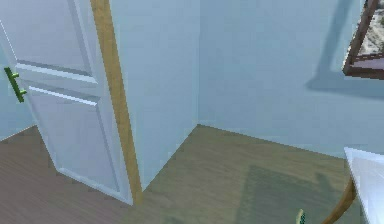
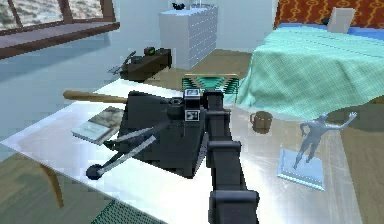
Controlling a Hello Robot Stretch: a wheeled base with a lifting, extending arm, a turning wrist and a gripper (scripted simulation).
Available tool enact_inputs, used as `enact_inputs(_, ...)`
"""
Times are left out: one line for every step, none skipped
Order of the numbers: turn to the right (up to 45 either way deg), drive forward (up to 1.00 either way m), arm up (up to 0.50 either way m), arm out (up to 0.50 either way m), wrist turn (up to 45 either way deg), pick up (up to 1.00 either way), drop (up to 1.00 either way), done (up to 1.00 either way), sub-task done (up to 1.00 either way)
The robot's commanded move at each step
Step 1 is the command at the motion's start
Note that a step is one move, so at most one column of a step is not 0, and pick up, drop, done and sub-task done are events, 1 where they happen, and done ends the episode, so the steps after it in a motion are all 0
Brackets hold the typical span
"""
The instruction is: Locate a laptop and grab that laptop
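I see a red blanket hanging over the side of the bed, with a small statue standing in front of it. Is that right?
Not quite. The blanket is green, not red, as the arm side view shows. The rest holds: it hangs over the side of the bed, and the small statue stands in front of it.

A dark square-section arm [image 2: 228, 170] carries two white black-marked squares [image 2: 192, 97] and thin grey fingers [image 2: 128, 156].

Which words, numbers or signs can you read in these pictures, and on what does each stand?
None can be read.
The two white squares on the arm carry black marks, not letters.
The book on the table shows nothing legible.
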Motion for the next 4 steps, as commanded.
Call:
enact_inputs(0.0,0.00,0.00,0.00,45.0,0.00,0.00,0.00,0.00)
enact_inputs(0.0,0.00,0.00,0.00,45.0,0.00,0.00,0.00,0.00)
enact_inputs(0.0,0.00,0.00,0.00,9.0,0.00,0.00,0.00,0.00)
enact_inputs(0.0,0.00,-0.30,0.00,0.0,0.00,0.00,0.00,0.00)
